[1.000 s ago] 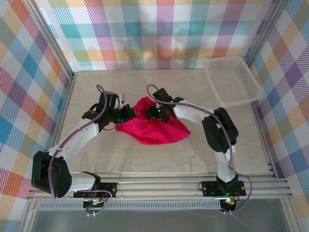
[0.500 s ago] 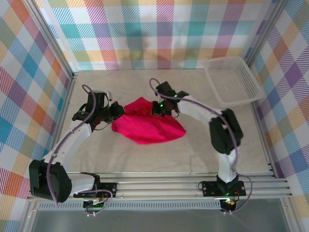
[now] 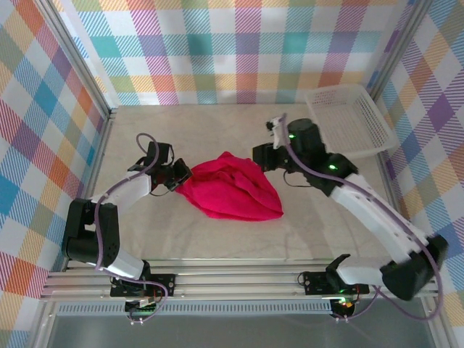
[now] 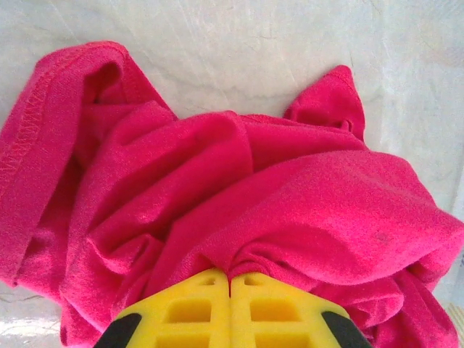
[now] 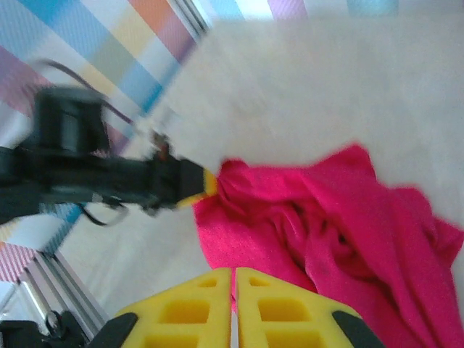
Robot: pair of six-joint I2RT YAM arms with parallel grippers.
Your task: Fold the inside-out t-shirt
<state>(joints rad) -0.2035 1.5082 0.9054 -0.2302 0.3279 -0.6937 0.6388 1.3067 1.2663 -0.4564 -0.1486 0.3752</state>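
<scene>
**A:** What lies nearest on the bench (image 3: 217, 243)?

**B:** A bare, pale marbled surface just past the arm bases. Beyond that, about mid-bench, the inside-out t-shirt (image 3: 235, 190) lies in a crumpled crimson heap. A stitched hem shows along one edge.

**A:** Is anything gripping it?

**B:** The left tool (image 3: 179, 176), at the heap's 9 o'clock. In the left wrist view its yellow fingers (image 4: 156, 319) are pressed together, with a pinch of fabric bunched between them.

**A:** And the other arm?

**B:** The right tool (image 3: 259, 155) sits at the heap's 1 o'clock, near the cloth's far edge. In the right wrist view, its yellow fingers (image 5: 188, 304) meet with nothing between them. The shirt lies beyond the tips, apart from them. That view is blurred, so I can't tell finer detail.

**A:** Anything farther back?

**B:** A white mesh basket (image 3: 348, 119) in the bench's 1 o'clock corner, against the plaid walls. It is well apart from the shirt.
</scene>
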